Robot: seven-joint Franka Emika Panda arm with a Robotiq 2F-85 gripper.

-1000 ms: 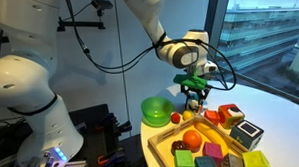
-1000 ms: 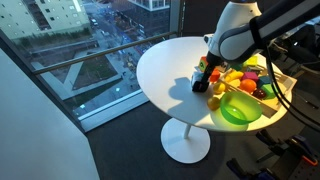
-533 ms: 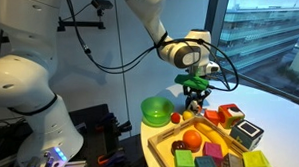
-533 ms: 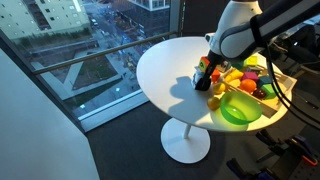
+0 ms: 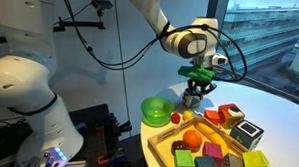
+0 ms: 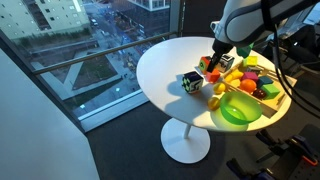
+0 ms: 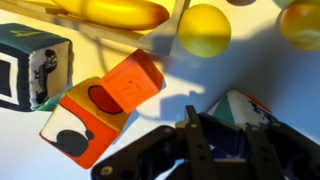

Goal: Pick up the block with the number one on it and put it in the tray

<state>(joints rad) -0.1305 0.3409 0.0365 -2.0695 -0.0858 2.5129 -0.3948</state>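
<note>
The block with the number one [image 7: 243,112] is pale white with a green triangle and reddish marks. My gripper [image 7: 226,138] is shut, with the block outside its fingers. In an exterior view the gripper [image 5: 195,91] hangs above the table's far side, beyond the light-wood tray [image 5: 162,136], with the small pale block on the table behind its fingertips. From the opposite side the gripper [image 6: 216,63] hovers over the blocks beside the tray. The tray holds several coloured blocks and toy fruit.
A round green bowl [image 5: 153,110] stands beside the tray. A dark-framed white cube [image 6: 192,82] and red-orange blocks [image 7: 100,105] lie on the white round table [image 6: 165,75] under the gripper. A yellow ball [image 7: 203,30] and a yellow banana shape [image 7: 120,12] lie nearby.
The jaws have closed, and the gripper has risen, drifting slightly sideways.
</note>
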